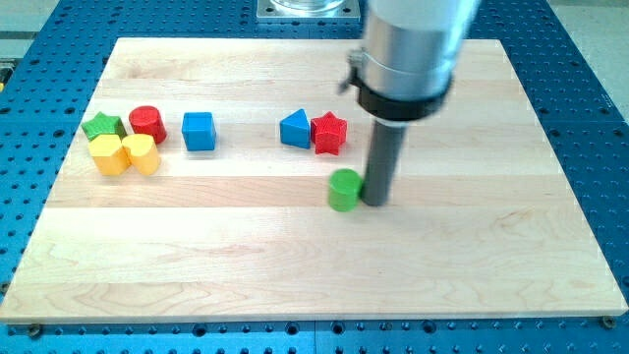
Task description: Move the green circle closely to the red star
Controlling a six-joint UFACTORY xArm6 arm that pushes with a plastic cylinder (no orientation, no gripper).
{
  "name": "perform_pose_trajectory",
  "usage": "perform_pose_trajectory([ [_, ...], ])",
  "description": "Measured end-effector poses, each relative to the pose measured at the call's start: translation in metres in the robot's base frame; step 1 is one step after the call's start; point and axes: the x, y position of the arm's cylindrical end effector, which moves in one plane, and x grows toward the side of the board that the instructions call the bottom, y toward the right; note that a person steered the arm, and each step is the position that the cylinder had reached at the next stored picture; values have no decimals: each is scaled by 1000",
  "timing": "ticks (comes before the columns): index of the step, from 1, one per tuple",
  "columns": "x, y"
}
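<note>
The green circle [344, 190] sits near the middle of the wooden board [314, 265]. The red star [329, 133] lies a short way above it, touching the blue triangle [295, 130] on its left. My tip [375, 201] is down on the board right beside the green circle, on its right side, touching or nearly touching it. The rod rises from there into the large silver arm body [413, 49] at the view's top.
At the view's left stand a green star [102, 126], a red cylinder [147, 123], two yellow blocks [108, 154] [142, 153] and a blue cube [199, 131]. The board lies on a blue perforated table.
</note>
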Motion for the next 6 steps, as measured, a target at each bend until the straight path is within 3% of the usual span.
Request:
perform_pose_trajectory([
  [1,-5,-17],
  [2,40,22],
  [3,8,-39],
  [4,10,-49],
  [5,28,-97],
  [6,-11,-119],
])
